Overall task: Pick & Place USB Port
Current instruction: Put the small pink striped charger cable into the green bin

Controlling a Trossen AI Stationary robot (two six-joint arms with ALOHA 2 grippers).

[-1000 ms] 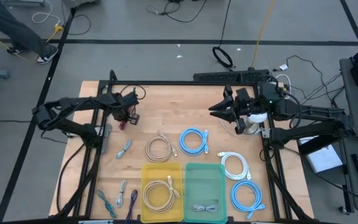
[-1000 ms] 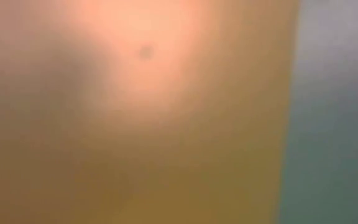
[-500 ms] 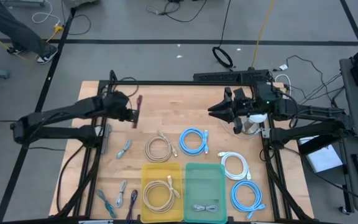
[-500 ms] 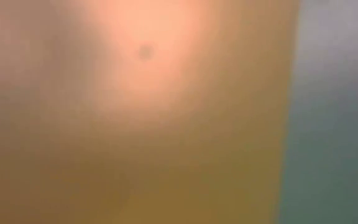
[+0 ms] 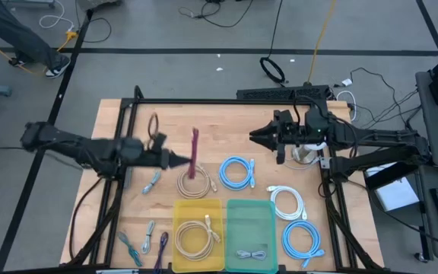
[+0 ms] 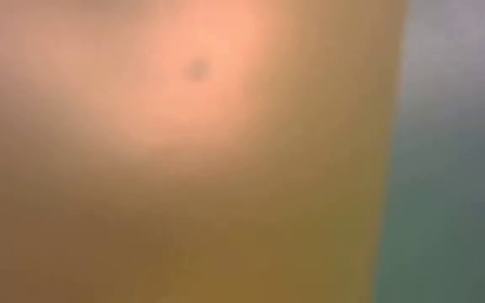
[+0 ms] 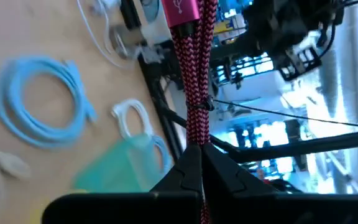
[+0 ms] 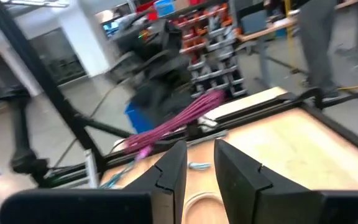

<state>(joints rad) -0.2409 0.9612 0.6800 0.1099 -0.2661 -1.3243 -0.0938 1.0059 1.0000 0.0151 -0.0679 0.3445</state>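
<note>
1. A wooden tabletop [image 5: 219, 125] seen from above, with a dark arm reaching in from each side.
2. The left claw [image 5: 175, 159] is over the middle-left of the tabletop, its fingers pressed together on a bundled magenta USB cable [image 5: 195, 152].
3. The cable stands out from the claw tip, over a beige coil [image 5: 196, 182] lying on the wood.
4. In the left wrist view the braided cable [image 7: 194, 81] runs out from the clamped fingers, ending in a pink USB plug [image 7: 180, 11].
5. The right claw [image 5: 255, 136] hovers at the middle-right, fingers [image 8: 169, 171] slightly apart and holding nothing.
6. Near the front edge sit a yellow bin [image 5: 179, 209] with a beige coil in it and a green bin [image 5: 268, 217] with a grey cable in it, side by side.
7. Blue coils [image 5: 237, 172] and a white coil [image 5: 287, 202] lie to the right; small cables [image 5: 150, 183] lie to the left.
8. The low view is a blur.
</note>
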